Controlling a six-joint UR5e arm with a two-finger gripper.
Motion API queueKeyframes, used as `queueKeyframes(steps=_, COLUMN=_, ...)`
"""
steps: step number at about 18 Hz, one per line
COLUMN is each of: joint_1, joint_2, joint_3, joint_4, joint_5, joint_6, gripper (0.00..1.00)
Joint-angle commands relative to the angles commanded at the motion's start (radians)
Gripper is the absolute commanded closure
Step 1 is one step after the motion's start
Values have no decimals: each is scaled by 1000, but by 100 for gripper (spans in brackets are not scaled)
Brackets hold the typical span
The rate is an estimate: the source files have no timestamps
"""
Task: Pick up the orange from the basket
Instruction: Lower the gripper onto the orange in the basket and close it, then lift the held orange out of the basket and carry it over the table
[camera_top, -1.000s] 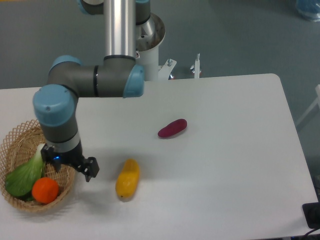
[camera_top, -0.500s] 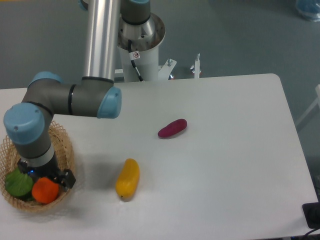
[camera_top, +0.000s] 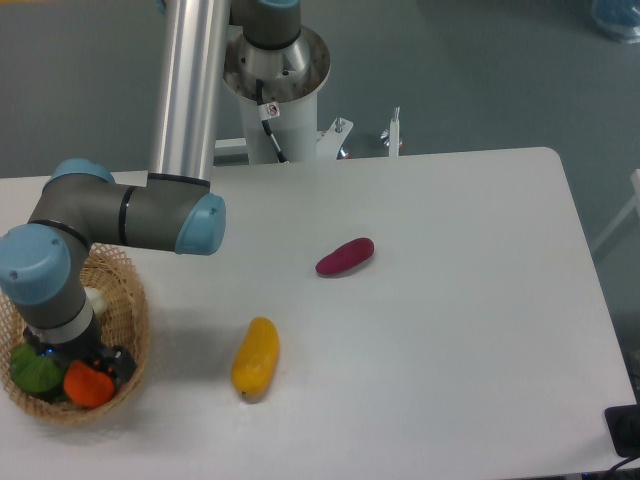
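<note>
Orange (camera_top: 88, 385) lies against the basket (camera_top: 128, 318) rim.

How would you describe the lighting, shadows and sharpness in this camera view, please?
Fixed camera: even, soft overhead light, no glare on the white table; faint shadows under the arm beside the basket; image slightly soft; the hand over the orange is hard to resolve.
</note>
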Motion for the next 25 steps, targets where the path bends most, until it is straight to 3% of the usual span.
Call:
queueKeyframes(steps=5, joint_1=-6, joint_2=-6, joint_3=2, joint_4=0, joint_5=0, joint_6=-17, gripper=23)
queueKeyframes(steps=8, joint_1=-6, joint_2=-3, joint_3=5, joint_4=0, joint_5=-2, joint_6=-25, gripper=45)
queueKeyframes(steps=10, joint_1=-6, joint_2=1, joint_3=5, joint_4=0, joint_5=-2, joint_6=-26, gripper=53)
queueKeyframes(steps=18, joint_1=11, joint_2=75, joint_3=17, joint_4=-3, joint_5=-17, joint_6=-23, gripper=56)
queueKeyframes(steps=25, joint_1=156, joint_2=136, joint_3=-9, joint_4=-5, joint_5=-5, joint_6=52, gripper=56)
